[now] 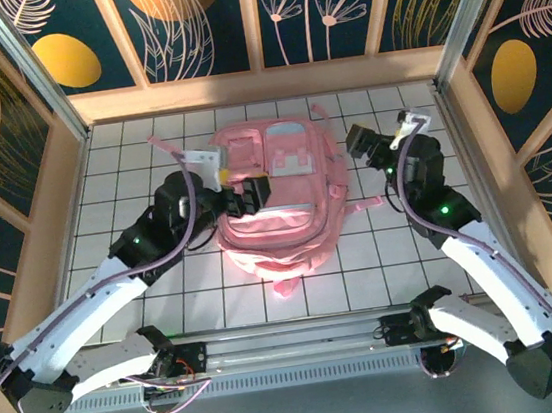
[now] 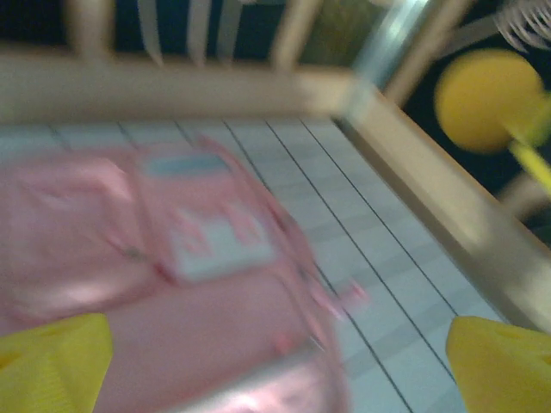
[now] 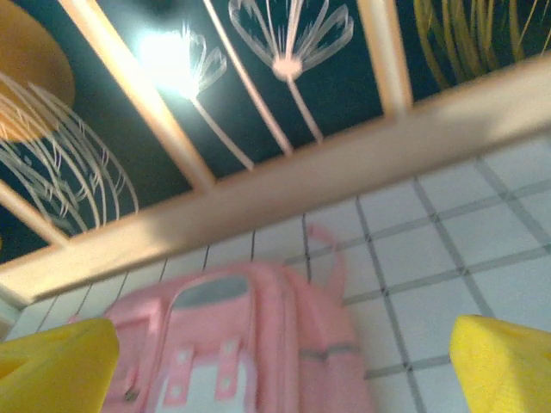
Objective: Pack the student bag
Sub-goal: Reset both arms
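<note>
top external: catalogue of the packing station, one moment.

- item 1, student bag [image 1: 277, 211]: pink, soft, lying flat near the middle of the white gridded table [image 1: 154, 282], front pockets and pale patch facing up, a strap trailing at its near end. it also appears in the right wrist view [image 3: 232, 353], with a loop at the end facing the wooden rail [image 3: 344, 163], and in the left wrist view [image 2: 172, 284], which is blurred. whether the main zipper is shut cannot be told.
- item 2, left gripper [image 1: 245, 198]: hangs over the left half of the bag. it does not touch the fabric. in its own wrist view the yellow fingertips [image 2: 52, 361] stand spread at the two sides of the frame, with nothing pinched between them.
- item 3, right gripper [image 1: 361, 146]: just beside the bag's right edge, near the far corner and apart from the bag. its fingertips [image 3: 56, 366] are likewise spread wide and hold nothing.

step in hand, as a judgement: a quick move back from the bag, with both arms free of the bag and neither carrying anything.

next move, as a judgement: the arms go back to rest at the sides, leaving the bag as it lies. the bag is soft and will sag and slide on the smooth table. the trailing straps could snag a finger.
</note>
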Available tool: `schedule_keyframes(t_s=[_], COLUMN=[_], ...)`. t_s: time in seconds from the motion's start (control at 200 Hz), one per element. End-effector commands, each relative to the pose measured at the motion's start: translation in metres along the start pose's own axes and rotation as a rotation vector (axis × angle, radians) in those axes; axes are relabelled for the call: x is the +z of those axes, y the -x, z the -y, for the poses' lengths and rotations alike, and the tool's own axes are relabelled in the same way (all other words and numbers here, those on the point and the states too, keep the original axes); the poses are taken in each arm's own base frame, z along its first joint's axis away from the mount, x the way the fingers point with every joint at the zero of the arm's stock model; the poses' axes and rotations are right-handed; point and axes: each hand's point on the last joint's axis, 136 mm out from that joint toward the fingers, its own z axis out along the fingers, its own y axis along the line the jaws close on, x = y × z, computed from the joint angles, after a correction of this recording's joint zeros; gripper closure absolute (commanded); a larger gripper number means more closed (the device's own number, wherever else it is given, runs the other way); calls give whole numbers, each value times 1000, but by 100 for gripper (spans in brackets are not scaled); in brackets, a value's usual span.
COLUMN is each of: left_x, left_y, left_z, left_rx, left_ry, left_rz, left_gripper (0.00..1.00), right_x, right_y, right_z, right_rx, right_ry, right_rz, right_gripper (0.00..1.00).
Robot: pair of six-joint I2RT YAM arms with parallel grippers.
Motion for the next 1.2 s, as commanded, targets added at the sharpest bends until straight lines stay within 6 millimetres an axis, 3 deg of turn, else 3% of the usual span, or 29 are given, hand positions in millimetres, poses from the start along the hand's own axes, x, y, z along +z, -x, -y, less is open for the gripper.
schedule_keyframes(t_s=[0.0,0.105,0.18,0.265,0.36,0.46,0.556,0.671,0.816,0.926,1.196], left_x=[-23,-24,-7,-2,-13,-26,-19,-10,-9,-21,-36], left_y=[43,35,4,-29,-58,-79,-100,-97,-92,-95,-89], left_z=[-81,-130,-173,-234,-277,-296,-310,-310,-328,-339,-326], left_rx=[146,279,361,292,202,196,242,273,192,66,15], left_ry=[393,488,543,631,659,692,712,670,692,716,659], left_rz=[331,440,363,271,262,293,218,217,208,238,362], left_gripper=[1,1,1,1,1,1,1,1,1,1,1], right_x=[-3,-1,3,14,30,49,54,52,62,65,71], right_y=[39,29,16,-1,-24,-46,-71,-99,-132,-150,-140], right_z=[0,-27,-31,-17,17,76,123,164,185,199,180], right_rx=[-189,-429,-476,-466,-421,-312,-263,-212,-174,-155,-182], right_ry=[-16,150,202,181,90,-62,-152,-217,-217,-249,-110], right_rz=[162,204,226,251,236,165,130,98,-4,-37,40], right_gripper=[1,1,1,1,1,1,1,1,1,1,1])
